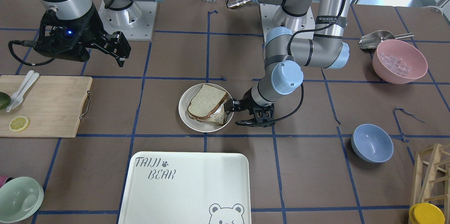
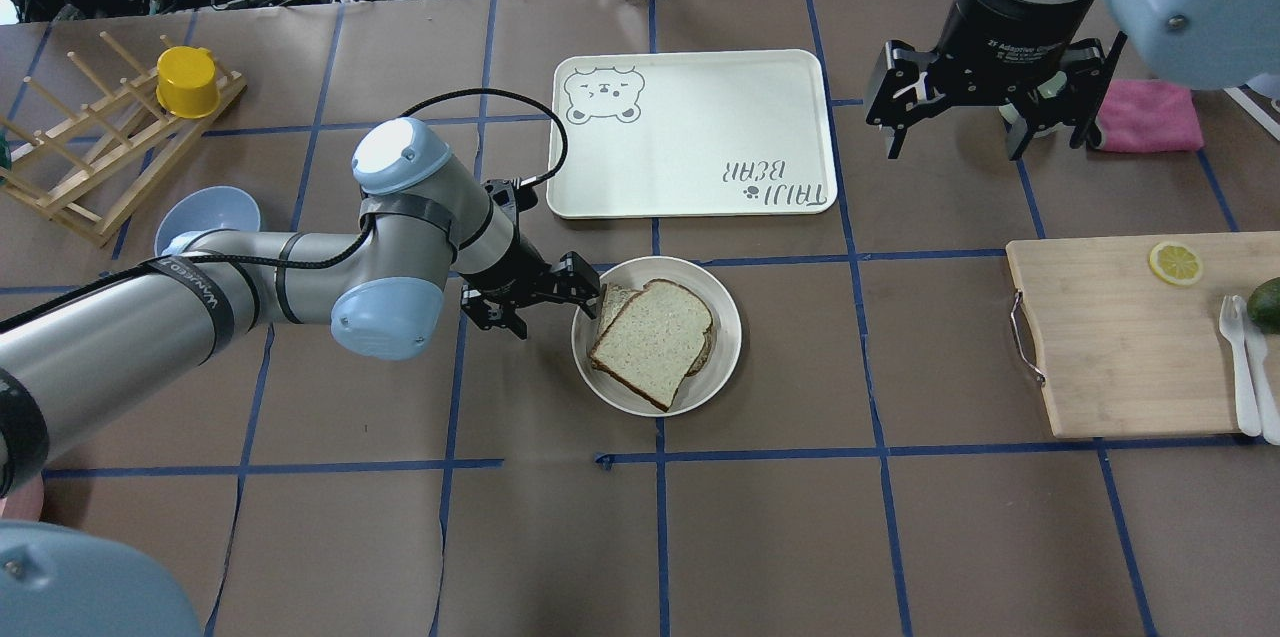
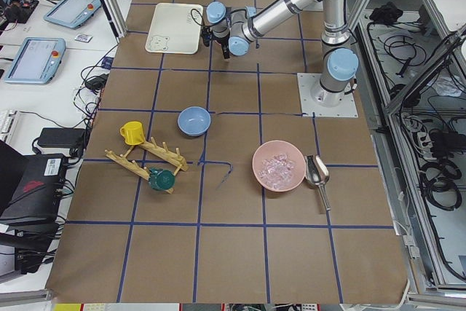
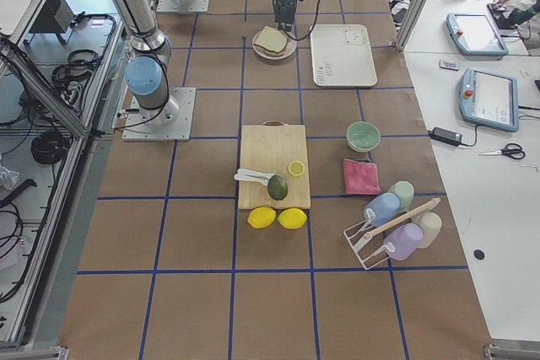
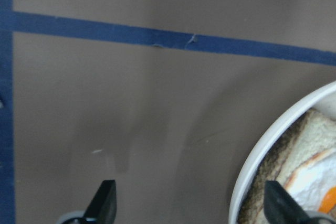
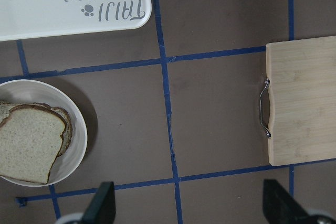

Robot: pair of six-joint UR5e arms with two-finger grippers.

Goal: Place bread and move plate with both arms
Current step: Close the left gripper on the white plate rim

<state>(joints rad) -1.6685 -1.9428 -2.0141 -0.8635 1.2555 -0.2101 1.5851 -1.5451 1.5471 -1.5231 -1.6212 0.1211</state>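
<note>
The bread [image 1: 206, 100] lies on top of a smaller slice bearing egg [image 5: 315, 182], on the round cream plate [image 1: 182, 111] at the table's middle. In the overhead view the bread [image 2: 652, 339] covers most of the plate [image 2: 725, 347]. My left gripper [image 2: 555, 307] is open and low at the plate's left rim [image 5: 262, 150]. One finger is over the plate and the other over the table. My right gripper [image 2: 985, 145] is open and empty, high above the table beyond the tray's right end. Its wrist view shows the bread [image 6: 26, 148] and plate [image 6: 79, 145] far below.
The TAIJI BEAR tray [image 2: 690, 132] lies just beyond the plate. A wooden cutting board [image 2: 1120, 337] with a lemon slice and white cutlery is to the right. A blue bowl [image 1: 372, 143], a pink bowl [image 1: 399, 61] and a wooden rack [image 2: 90, 137] stand on my left side.
</note>
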